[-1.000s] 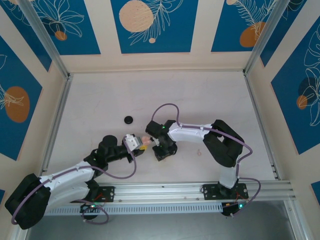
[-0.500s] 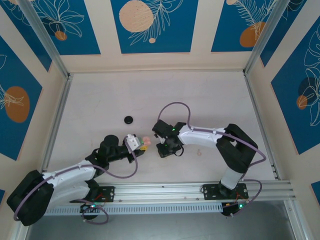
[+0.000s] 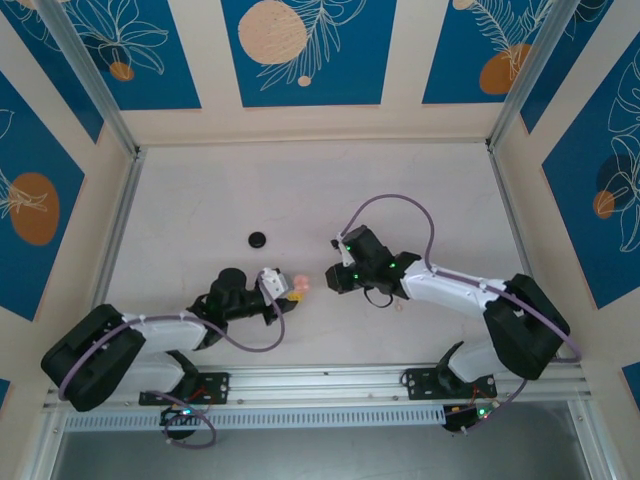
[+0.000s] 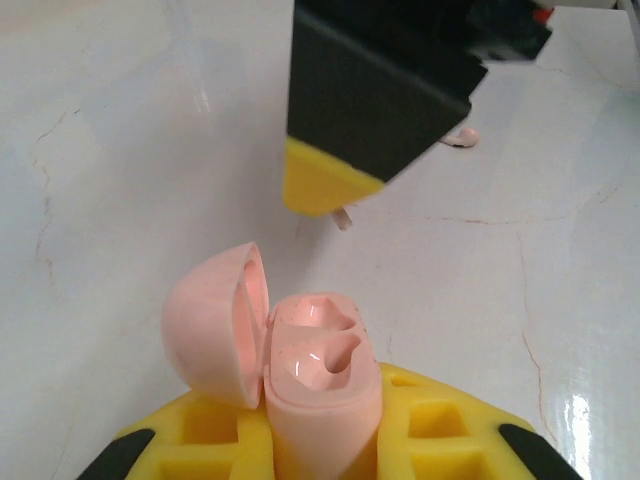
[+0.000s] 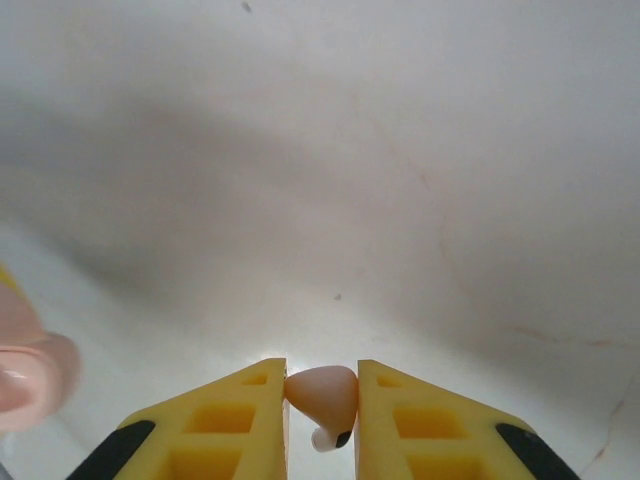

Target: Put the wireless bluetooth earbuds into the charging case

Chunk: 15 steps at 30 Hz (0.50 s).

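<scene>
While the left gripper (image 4: pixel 322 440) is clamped on the lower body of the pink case (image 4: pixel 318 365), the case stands upright between its yellow fingers (image 4: pixel 430 425); the lid (image 4: pixel 215 325) hangs open to the left and the two wells face up. The right gripper (image 5: pixel 322 392) is pinched tight on a pale pink bud (image 5: pixel 324 390); the bud's stem points back between the fingers. From above, the two grippers face each other near the middle of the table (image 3: pixel 200 190), a little toward its near edge; the right gripper sits just right of the case, not touching it. A second bud (image 3: pixel 398 305) lies on the table right of the right gripper, nearer the near edge; a black disc (image 3: pixel 258 239) lies left of centre, beyond the left gripper.
</scene>
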Motion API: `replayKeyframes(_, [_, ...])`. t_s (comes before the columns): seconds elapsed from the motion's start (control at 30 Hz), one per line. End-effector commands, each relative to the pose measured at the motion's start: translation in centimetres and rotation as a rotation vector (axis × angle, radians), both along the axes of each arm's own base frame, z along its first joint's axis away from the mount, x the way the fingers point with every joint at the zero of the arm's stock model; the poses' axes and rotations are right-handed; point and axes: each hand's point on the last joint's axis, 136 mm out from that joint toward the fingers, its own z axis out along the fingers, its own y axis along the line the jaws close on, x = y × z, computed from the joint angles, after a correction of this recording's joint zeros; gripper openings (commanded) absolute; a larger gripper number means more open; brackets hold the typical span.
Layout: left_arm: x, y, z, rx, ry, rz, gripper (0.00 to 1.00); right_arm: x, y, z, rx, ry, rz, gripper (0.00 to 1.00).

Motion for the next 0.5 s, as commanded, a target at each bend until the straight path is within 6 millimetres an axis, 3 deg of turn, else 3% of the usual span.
replayKeyframes(0.0, [-0.5,-1.0,1.8,-0.078,-0.040,-0.056,0.12,0.4,1.0,3.2,0.108,-0.131,0.073,0.20])
replayKeyframes(0.27, [-0.7,-1.8,2.4,-0.123,-0.048,-0.094,0.13,-0.6,1.6,7.3,0.239,-0.274,0.186,0.21])
replayKeyframes(0.47, [-0.4,-2.2,2.8,-0.153,-0.047,-0.099,0.13,-1.6,2.8,9.3,0.308,-0.311,0.273,0.21])
